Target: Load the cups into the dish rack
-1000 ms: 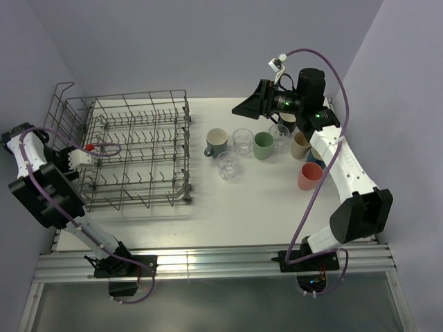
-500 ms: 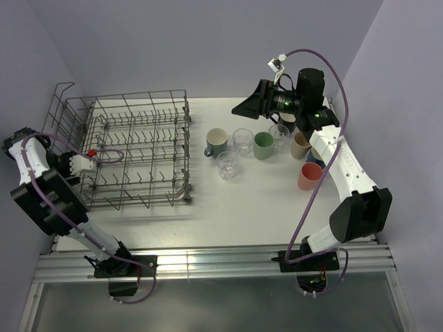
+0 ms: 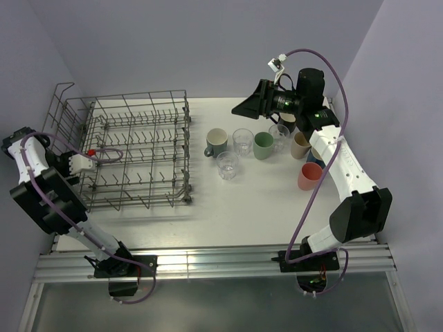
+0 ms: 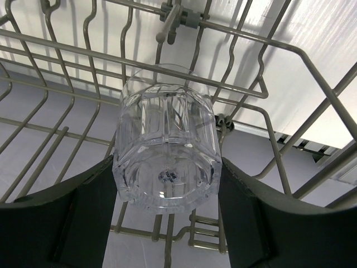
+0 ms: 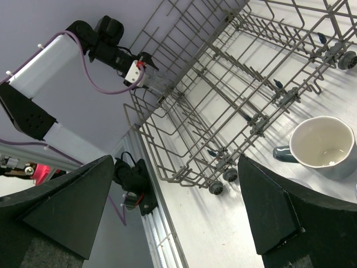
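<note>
jaws, left gripper [image 4: 165, 192]: closed on a glass tumbler [image 4: 165, 145], one dark matte finger pressed to each side of it. the tumbler is clear, with faceted walls and a thick round base turned toward the wrist camera.

jaws, right gripper [image 5: 175, 167]: spread wide with nothing between them. the broad black wedge-shaped fingers hang above the far end of the cup group.

dish rack [image 3: 185, 138]: rectangular, of grey coated wire, with rows of upright tines and tall open sides. it stands on the left half of the desk [image 3: 242, 207]. the held tumbler sits among the wires at its left side; whether it rests on any wire cannot be told.

cups on the white, smooth desk, right of the rack:
- grey-blue mug [image 3: 217, 142], glazed, pale inside, handle toward the rack, nearest to it
- three clear tumblers [image 3: 243, 141], upright
- green mug [image 3: 263, 145], between two of the tumblers
- beige mug [image 3: 300, 145]
- coral mug [image 3: 309, 176], nearest the right arm
</note>
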Controlling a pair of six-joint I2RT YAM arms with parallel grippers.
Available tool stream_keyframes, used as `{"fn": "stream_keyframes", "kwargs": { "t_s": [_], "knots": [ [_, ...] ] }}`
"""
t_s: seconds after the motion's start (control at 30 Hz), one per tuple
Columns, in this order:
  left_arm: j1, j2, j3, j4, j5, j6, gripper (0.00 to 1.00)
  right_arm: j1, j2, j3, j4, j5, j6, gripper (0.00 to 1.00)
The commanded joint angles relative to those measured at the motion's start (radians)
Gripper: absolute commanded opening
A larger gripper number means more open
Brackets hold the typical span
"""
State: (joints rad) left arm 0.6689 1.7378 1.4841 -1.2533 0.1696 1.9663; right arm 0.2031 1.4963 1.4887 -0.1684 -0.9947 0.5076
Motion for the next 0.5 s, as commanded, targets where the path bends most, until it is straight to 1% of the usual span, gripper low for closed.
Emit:
{"fn": "stream_keyframes", "kwargs": {
  "t_s": [0.0,0.03,0.17,0.2,0.27,0.37,0.47],
  "knots": [
    [-0.003,0.026,0.036,-0.121,0.087,-0.017,0.73,0.004,-0.001,0.042,0.043,-0.019,0.002,1.00],
    [-0.002,0.026,0.053,-0.120,0.088,-0.017,0.76,0.004,-0.001,0.044,0.040,-0.021,0.002,1.00],
    [-0.003,0.011,0.087,-0.121,0.097,-0.015,0.83,0.004,0.001,0.053,0.040,-0.021,0.002,1.00],
    [-0.005,0.006,0.090,-0.120,0.102,-0.014,0.89,0.004,0.001,0.054,0.040,-0.021,0.002,1.00],
    [-0.006,-0.010,0.097,-0.120,0.103,-0.011,0.94,0.004,-0.001,0.056,0.040,-0.022,0.002,1.00],
    [-0.012,-0.023,0.107,-0.120,0.094,-0.009,0.96,0.004,-0.004,0.054,0.041,-0.025,0.000,1.00],
    [-0.020,-0.035,0.143,-0.121,0.103,-0.023,0.93,0.001,-0.008,0.058,0.038,-0.027,-0.006,1.00]
  ]
}}
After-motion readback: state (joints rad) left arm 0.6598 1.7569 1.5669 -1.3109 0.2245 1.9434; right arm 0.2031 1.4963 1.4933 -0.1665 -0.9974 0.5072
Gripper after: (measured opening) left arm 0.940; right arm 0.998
